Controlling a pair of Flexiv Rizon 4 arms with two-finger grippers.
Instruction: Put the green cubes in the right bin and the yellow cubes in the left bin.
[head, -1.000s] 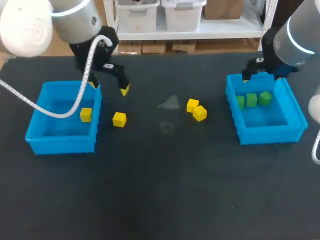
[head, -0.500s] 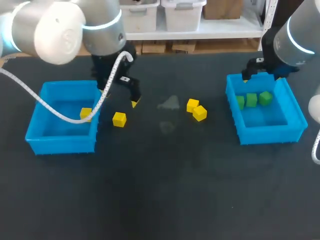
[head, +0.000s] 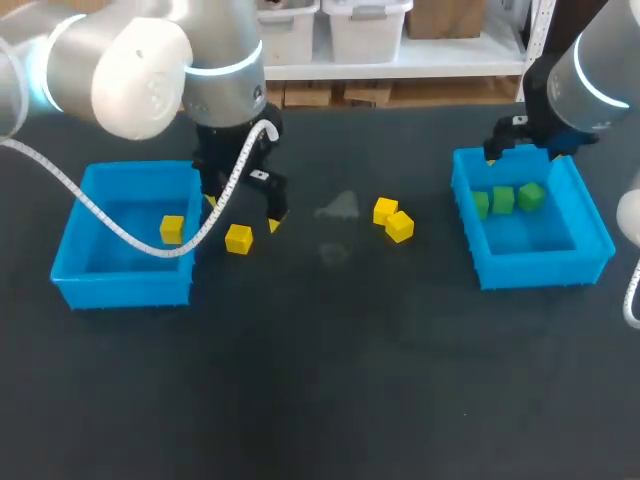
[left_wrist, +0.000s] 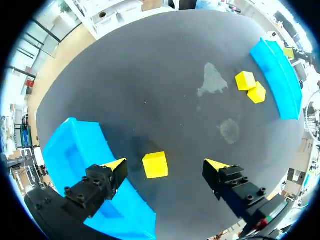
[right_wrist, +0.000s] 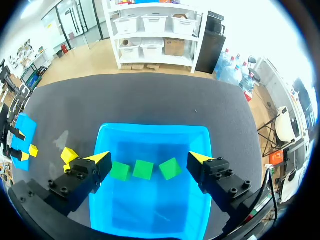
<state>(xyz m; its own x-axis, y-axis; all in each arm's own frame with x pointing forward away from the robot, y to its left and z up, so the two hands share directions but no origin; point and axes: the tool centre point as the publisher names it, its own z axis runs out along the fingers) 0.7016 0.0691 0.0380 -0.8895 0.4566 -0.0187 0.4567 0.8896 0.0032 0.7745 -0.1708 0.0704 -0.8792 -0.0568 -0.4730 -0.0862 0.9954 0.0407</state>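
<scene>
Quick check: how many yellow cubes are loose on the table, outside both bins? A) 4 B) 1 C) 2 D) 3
D: the near cube lies beside the left bin under the open left gripper, and the back cube and front cube lie close together mid-table. The binned cube is already inside the left bin.

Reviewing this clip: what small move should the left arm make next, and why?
Probably lower the left gripper straight down around the yellow cube. In the left wrist view that cube lies on the table between the open fingers, and neither finger touches it. It sits just outside the left bin, so it looks like the nearest one to pick.
</scene>
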